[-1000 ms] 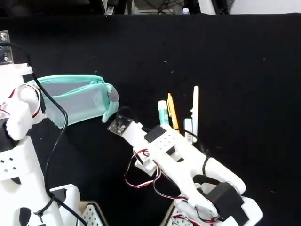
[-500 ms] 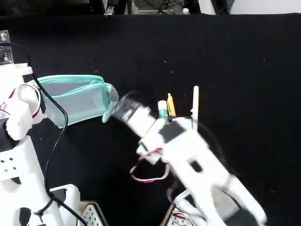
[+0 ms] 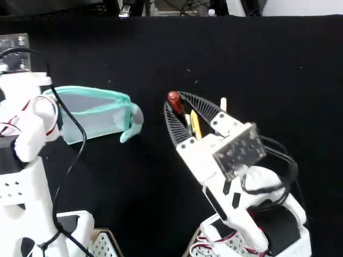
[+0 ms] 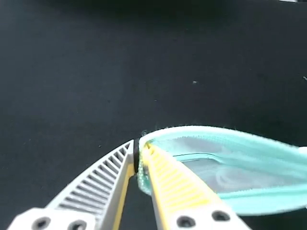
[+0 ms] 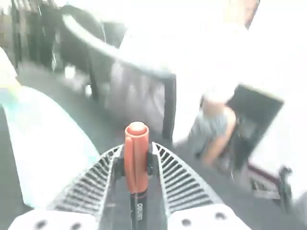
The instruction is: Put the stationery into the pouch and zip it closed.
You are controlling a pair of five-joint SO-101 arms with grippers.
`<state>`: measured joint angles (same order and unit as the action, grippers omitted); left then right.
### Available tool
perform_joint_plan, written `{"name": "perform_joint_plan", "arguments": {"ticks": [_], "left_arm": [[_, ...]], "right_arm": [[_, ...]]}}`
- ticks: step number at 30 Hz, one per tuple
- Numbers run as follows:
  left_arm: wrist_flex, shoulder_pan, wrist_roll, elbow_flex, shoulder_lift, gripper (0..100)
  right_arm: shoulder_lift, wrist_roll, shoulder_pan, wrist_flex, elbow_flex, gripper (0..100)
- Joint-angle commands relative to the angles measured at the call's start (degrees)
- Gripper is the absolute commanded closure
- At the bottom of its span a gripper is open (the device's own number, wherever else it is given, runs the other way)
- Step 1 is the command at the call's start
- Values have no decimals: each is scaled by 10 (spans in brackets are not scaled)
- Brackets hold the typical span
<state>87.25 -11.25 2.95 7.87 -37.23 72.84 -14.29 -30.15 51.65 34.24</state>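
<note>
A translucent teal pouch [image 3: 94,113] lies at the table's left, its mouth facing right. My left gripper [image 4: 137,149] is shut on the pouch's [image 4: 225,165] end seam. My right gripper [image 3: 174,103] is raised above the table's middle, shut on a red-capped pen [image 3: 172,97]. In the right wrist view the pen [image 5: 136,155] stands upright between the ribbed fingers [image 5: 175,175], with the pouch [image 5: 43,148] off to one side. An orange pen [image 3: 195,124] and a white pen [image 3: 223,103] lie on the table, partly hidden behind the right arm.
The black table [image 3: 278,69] is bare at the back and right. The left arm's white body [image 3: 24,160] and its cables stand at the near left. The right arm's base [image 3: 252,225] fills the near centre.
My right arm rose off the table and swung upward with the red-capped pen held in its gripper. The pouch shifted slightly to the right as the left arm moved.
</note>
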Motion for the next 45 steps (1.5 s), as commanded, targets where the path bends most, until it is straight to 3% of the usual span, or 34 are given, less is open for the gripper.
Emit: {"name": "perform_joint_plan", "arguments": {"ticks": [1, 7, 21, 32, 38, 45], "left_arm": [[11, 44, -1, 46, 6, 970], [14, 100, 0, 44, 6, 970], [13, 197, -29, -40, -56, 970], [8, 196, -29, 87, -112, 970], [6, 196, -25, 120, -179, 970], [-18, 196, -25, 144, -219, 970]], "right_arm": [[5, 23, -40, -73, -31, 987], [3, 27, -113, -90, -86, 987], [-8, 27, -123, -84, -87, 987], [-59, 32, -156, -99, -93, 987], [-85, 133, -170, -114, -90, 987], [-87, 136, -169, -142, -55, 987]]}}
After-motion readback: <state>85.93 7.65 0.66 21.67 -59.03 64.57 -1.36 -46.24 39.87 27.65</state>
